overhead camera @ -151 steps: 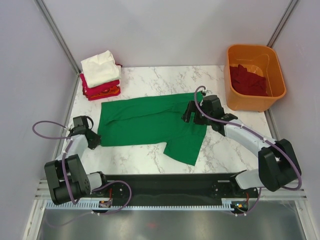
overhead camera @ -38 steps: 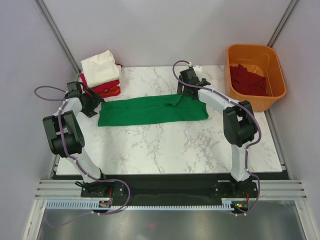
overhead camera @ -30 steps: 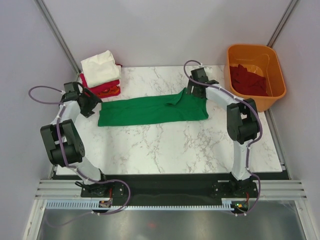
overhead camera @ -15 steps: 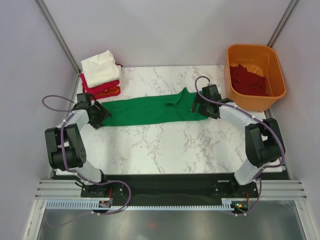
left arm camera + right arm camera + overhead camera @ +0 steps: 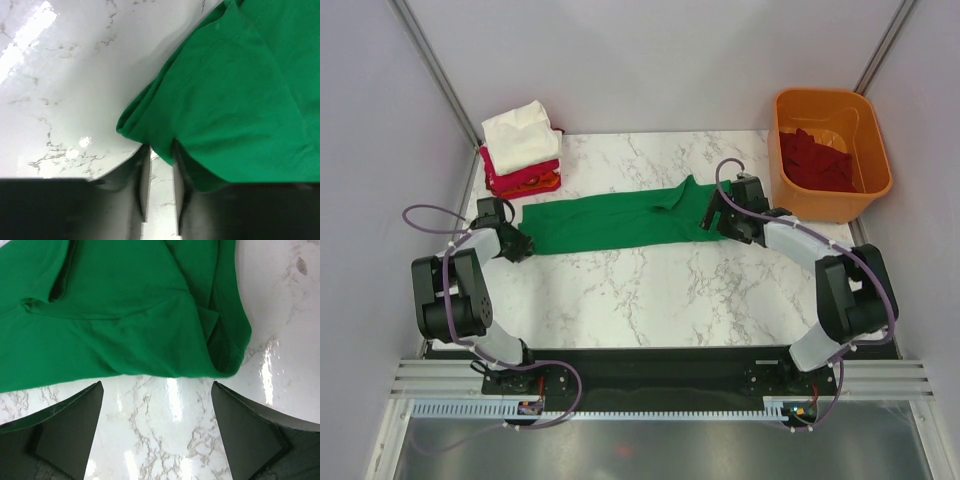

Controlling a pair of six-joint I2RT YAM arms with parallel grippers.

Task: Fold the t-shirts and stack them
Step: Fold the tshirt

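Note:
A bright green t-shirt (image 5: 620,220) lies folded into a long strip across the middle of the marble table. My left gripper (image 5: 515,243) is at its left end, low on the table. In the left wrist view the fingers (image 5: 136,172) stand narrow, and the shirt's near corner fold (image 5: 235,90) lies at the still-closing tips of the left gripper (image 5: 159,151). My right gripper (image 5: 713,217) sits at the shirt's right end, wide open. The right wrist view shows the right gripper (image 5: 157,386) just short of the cloth's (image 5: 115,315) folded edge, bare marble between its fingers.
A stack of folded shirts stands at the back left: cream-white (image 5: 520,135) on top, red (image 5: 515,168) and orange (image 5: 538,183) below. An orange plastic tub (image 5: 825,98) at the back right holds dark maroon shirts (image 5: 815,160). Grey walls close in both sides.
My left gripper has slid toward the near corner of the shirt's left end and is closing its jaws there. The right gripper has come from the back edge to the right end, still open.

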